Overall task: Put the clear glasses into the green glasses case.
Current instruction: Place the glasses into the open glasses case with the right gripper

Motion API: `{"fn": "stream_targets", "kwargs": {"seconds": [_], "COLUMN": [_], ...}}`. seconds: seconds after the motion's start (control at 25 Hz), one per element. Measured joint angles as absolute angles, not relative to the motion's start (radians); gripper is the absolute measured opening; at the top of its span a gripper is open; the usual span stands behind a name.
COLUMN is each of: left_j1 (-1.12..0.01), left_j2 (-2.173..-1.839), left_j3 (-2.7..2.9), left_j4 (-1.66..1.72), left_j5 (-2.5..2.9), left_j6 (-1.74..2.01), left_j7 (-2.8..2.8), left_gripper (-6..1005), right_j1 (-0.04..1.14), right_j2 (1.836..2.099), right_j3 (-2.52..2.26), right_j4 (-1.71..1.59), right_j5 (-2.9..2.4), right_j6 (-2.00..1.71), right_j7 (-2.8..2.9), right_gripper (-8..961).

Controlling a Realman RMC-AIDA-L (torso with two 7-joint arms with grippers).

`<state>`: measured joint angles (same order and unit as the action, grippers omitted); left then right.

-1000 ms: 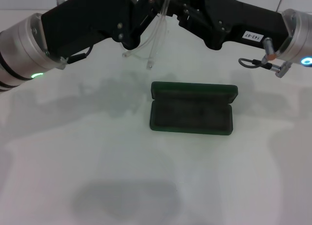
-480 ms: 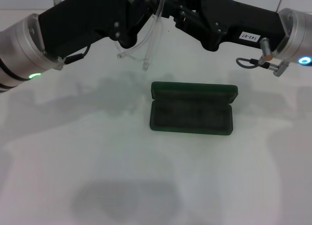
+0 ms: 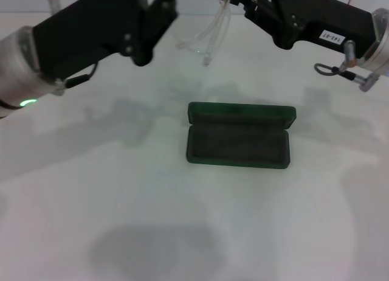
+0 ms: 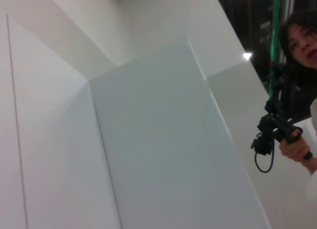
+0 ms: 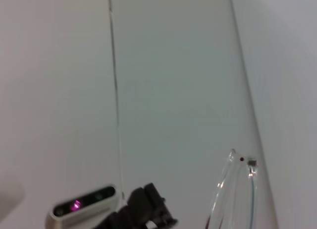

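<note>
green glasses case [image 3: 240,136] open below clear glasses [image 3: 205,41]

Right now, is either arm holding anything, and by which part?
The glasses hang in the air above the table, beyond the open case, temple arms dangling. Their upper part runs out of the picture at the right pincer, so the exact hold cannot be told.

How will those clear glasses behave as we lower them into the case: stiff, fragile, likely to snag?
The clear glasses look light and thin, so probably fragile under squeeze. Their long temple arms hang down splayed below the arms at the top of the head view, so they may flex and catch the rim of the green glasses case, which lies open on the table.
</note>
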<state>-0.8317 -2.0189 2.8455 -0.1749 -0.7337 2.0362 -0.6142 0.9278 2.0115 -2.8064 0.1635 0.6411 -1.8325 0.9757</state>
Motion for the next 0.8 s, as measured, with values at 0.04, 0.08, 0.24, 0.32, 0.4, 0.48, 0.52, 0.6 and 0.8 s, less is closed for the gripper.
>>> {"fn": "stream_targets", "kwargs": {"seconds": [0.04,0.08,0.24,0.32,0.4,0.48,0.52,0.6,0.8], "left_j1": [-0.822,-0.806,-0.733,-0.689,-0.65,-0.617,-0.602,-0.58,-0.554], "left_j2": [-2.012,-2.0,-1.948,-1.921,-1.899,-1.888,-1.886,-1.888,-1.895], "left_j3": [2.846,2.846,2.846,2.846,2.846,2.845,2.846,2.846,2.846], "left_j4": [-0.175,-0.175,-0.181,-0.184,-0.188,-0.201,-0.212,-0.237,-0.263], "left_j5": [-0.738,-0.746,-0.758,-0.757,-0.753,-0.749,-0.746,-0.743,-0.73], "left_j6": [2.037,2.037,2.038,2.038,2.038,2.038,2.038,2.038,2.036], "left_j7": [-0.622,-0.635,-0.686,-0.711,-0.73,-0.747,-0.751,-0.759,-0.764], "left_gripper": [89,89,90,90,91,91,91,92,93], "right_j1": [0.928,0.927,0.927,0.932,0.941,0.957,0.969,1.002,1.096], "right_j2": [2.011,2.01,2.006,2.008,2.011,2.012,2.012,2.014,2.021], "right_j3": [-2.808,-2.81,-2.82,-2.824,-2.824,-2.824,-2.824,-2.824,-2.824], "right_j4": [0.176,0.194,0.278,0.341,0.399,0.449,0.474,0.522,0.635], "right_j5": [0.641,0.64,0.63,0.626,0.612,0.581,0.557,0.505,0.343], "right_j6": [-1.83,-1.83,-1.874,-1.923,-1.969,-2.002,-2.017,-2.049,-2.087], "right_j7": [0.979,0.988,1.041,1.076,1.112,1.152,1.174,1.216,1.31], "right_gripper": [58,58,58,58,58,58,58,59,59]}}
